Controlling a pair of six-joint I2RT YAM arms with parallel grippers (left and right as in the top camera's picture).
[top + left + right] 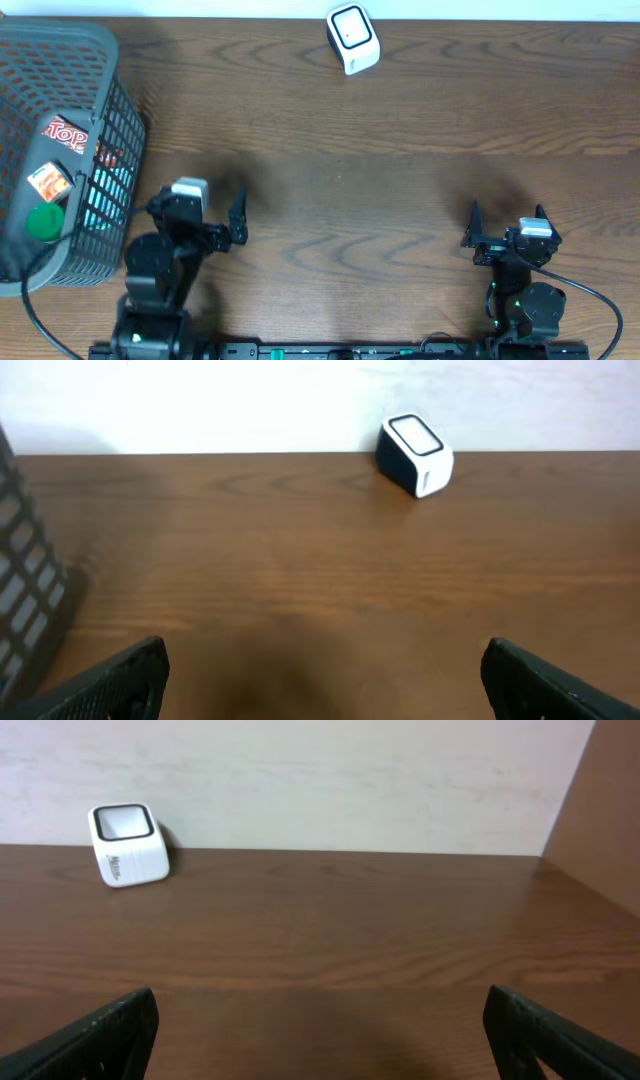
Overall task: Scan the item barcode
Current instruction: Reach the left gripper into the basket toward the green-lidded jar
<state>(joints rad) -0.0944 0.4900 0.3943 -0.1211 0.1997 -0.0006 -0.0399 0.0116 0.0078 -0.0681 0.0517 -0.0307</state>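
Overhead, clock face laid over the table, robot side at 6.

Scanner: white, dark window on top, sits near 12 o'clock at the far edge, alone, well apart from both arms. Shows far off at about 1 o'clock in the left wrist view and 10 o'clock in the right wrist view.

Basket: grey mesh, sits at 9 o'clock on the left edge; wall just visible at the left of the left wrist view. Holds the items: red packet with "Top" lettering, small orange-label pack at its 6 o'clock, green cap below that. Barcode not readable.

Left gripper: near 7 o'clock, just beside the basket's right wall, not touching it. Claw wide, fingers far apart at the frame's bottom corners, nothing between, bare wood ahead.

Right gripper: near 5 o'clock, well apart from everything. Claw wide, fingers spread to the bottom corners, holding nothing.

Both point toward 12 o'clock.
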